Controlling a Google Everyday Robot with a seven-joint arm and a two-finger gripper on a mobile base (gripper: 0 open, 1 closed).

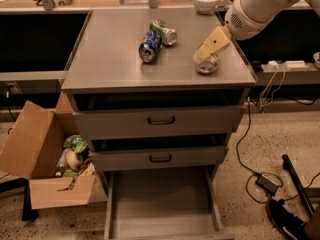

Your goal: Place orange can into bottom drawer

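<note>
The orange can (208, 65) lies on its side on the cabinet top (110, 59), near the right edge, its silver end facing me. My gripper (210, 47), cream-coloured on a white arm, hangs right over the can and hides its far half. The bottom drawer (162, 204) is pulled out below, and its flat grey floor is bare. The two upper drawers with dark handles are pushed in.
A blue can (148, 46) and a green can (164, 32) lie side by side at the middle of the cabinet top. A white bowl (205, 2) sits behind. An open cardboard box (35, 154) of rubbish stands left of the cabinet. Cables (265, 181) lie on the floor at right.
</note>
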